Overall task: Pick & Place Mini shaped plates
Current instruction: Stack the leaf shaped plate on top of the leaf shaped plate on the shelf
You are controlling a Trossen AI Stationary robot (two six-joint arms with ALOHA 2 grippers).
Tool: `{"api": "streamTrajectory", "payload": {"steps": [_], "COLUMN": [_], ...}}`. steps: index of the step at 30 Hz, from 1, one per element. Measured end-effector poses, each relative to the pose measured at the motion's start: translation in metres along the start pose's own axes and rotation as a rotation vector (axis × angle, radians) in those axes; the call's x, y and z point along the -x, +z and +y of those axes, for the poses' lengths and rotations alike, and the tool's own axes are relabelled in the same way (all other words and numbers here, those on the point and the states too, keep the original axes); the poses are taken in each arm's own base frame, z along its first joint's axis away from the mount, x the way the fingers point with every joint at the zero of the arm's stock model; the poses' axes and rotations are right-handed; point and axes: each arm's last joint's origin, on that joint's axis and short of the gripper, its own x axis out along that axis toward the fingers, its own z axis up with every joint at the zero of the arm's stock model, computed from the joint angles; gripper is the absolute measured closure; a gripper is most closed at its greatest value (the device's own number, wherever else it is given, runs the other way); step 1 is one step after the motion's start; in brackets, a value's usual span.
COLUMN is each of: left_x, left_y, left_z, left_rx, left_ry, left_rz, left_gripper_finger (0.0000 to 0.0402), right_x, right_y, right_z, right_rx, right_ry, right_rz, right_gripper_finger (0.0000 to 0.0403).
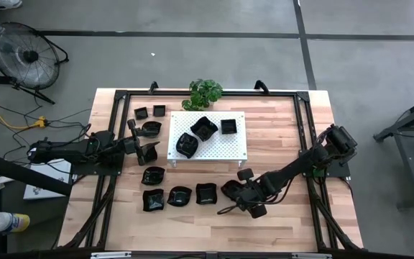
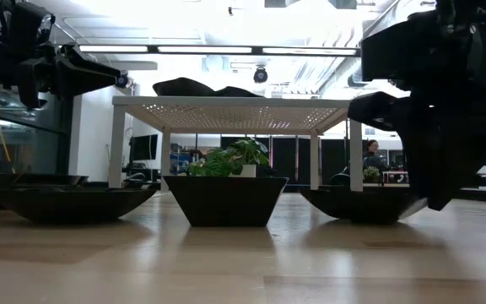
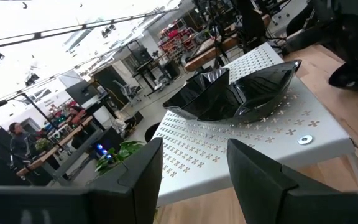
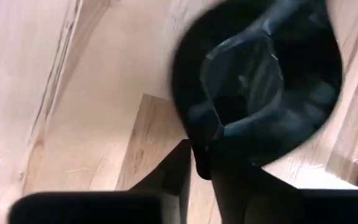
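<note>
No readable text, labels, brands or numbers in any view.

Glossy black mini plates (image 1: 205, 193) — scattered, three on board (image 1: 232, 146).

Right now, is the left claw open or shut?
Open: the left claw shows a clear gap between its fingers, nothing held, facing the white perforated board.

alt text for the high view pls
Overhead view of a wooden table: the right gripper reaches a black plate at the end of a front row of plates, while the left gripper waits beside a white board holding three more plates.
</note>
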Motion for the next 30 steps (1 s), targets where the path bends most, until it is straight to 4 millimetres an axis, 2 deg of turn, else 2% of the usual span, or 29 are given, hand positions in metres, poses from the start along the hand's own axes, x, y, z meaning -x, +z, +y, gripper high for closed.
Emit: {"api": "streamTrajectory", "payload": {"steps": [5, 19, 30], "left_x": [0.000, 0.000, 0.000], "left_y": [0.000, 0.000, 0.000], "left_z": [0.000, 0.000, 0.000], "left_rx": [0.000, 0.000, 0.000], "left_ry": [-0.001, -0.001, -0.003], "left_rz": [0.000, 0.000, -0.002], "left_gripper_finger": [0.0227, 0.0227, 0.0227], "right_x": [0.000, 0.000, 0.002], "right_y": [0.000, 0.003, 0.002], "right_z": [0.000, 0.003, 0.014], "right_rx": [0.000, -0.109, -0.110], "right_ry": [-0.001, 0.052, 0.046], "right_rz": [-0.002, -0.022, -0.033], "right_gripper_finger": [0.0398, 0.0401, 0.0402]}}
